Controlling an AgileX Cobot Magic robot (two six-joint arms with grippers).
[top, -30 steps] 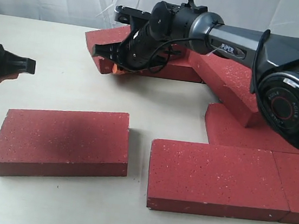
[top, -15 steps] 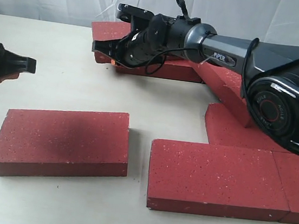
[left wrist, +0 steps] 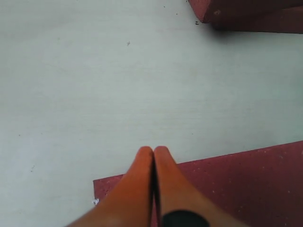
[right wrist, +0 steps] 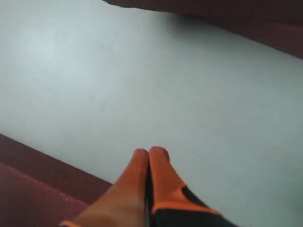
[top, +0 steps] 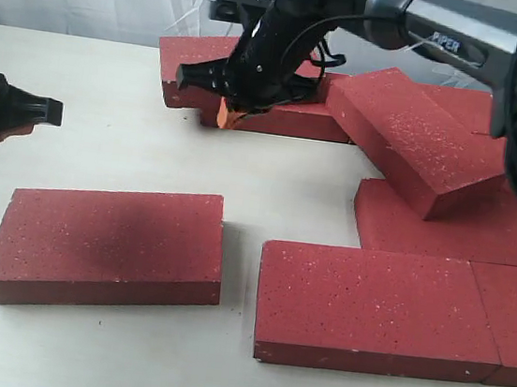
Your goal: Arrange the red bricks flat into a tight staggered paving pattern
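White "PIPER" lettering, on the right arm (top: pixel 470 35)

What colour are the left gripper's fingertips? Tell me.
Orange; the left gripper shows best in the left wrist view.

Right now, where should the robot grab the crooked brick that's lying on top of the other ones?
Grab the tilted brick across its narrow width, pinching its two long side faces near the middle and coming down from above. It lies slanted on other bricks, so both long sides look exposed, and its length is likely too wide. The right end effector is shut and must open first.
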